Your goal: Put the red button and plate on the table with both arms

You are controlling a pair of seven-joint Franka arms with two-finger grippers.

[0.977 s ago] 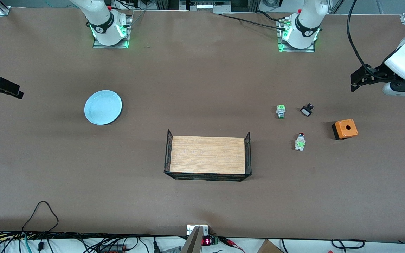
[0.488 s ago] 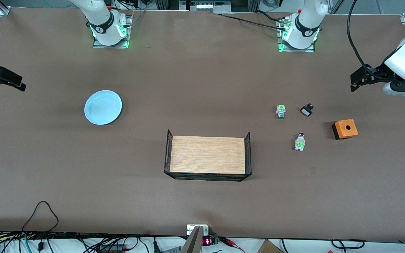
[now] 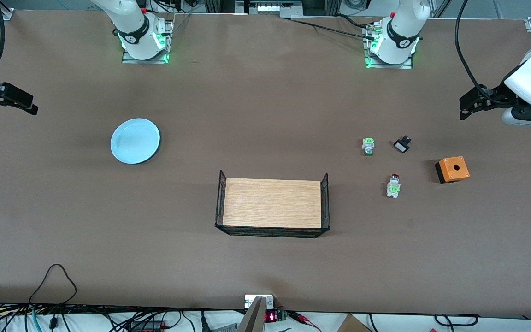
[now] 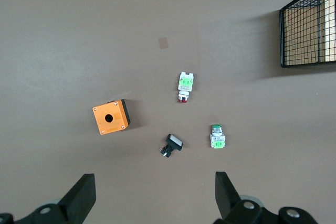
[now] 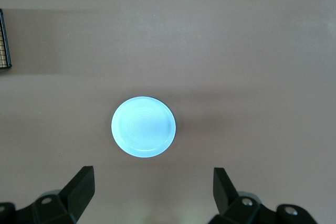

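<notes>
The pale blue plate [image 3: 135,140] lies flat on the brown table [image 3: 265,115] toward the right arm's end; the right wrist view shows the plate [image 5: 143,127] too. My right gripper [image 3: 25,104] hovers open and empty over the table edge beside it, its fingertips [image 5: 82,181] wide apart. The red button [image 3: 393,185], whitish with a green block and red cap, lies toward the left arm's end and also appears as the red button [image 4: 185,86] in the left wrist view. My left gripper [image 3: 466,105] hangs open and empty over the table's end, apart from the button.
A wooden tray [image 3: 272,203] with black wire ends stands mid-table. Near the red button lie a green-tipped button [image 3: 368,146], a small black part [image 3: 402,145] and an orange box [image 3: 452,168] with a hole. Cables run along the table edge nearest the front camera.
My right gripper has drifted toward the robots' side of the table and slightly toward the plate. The left arm and all objects have stayed put.
</notes>
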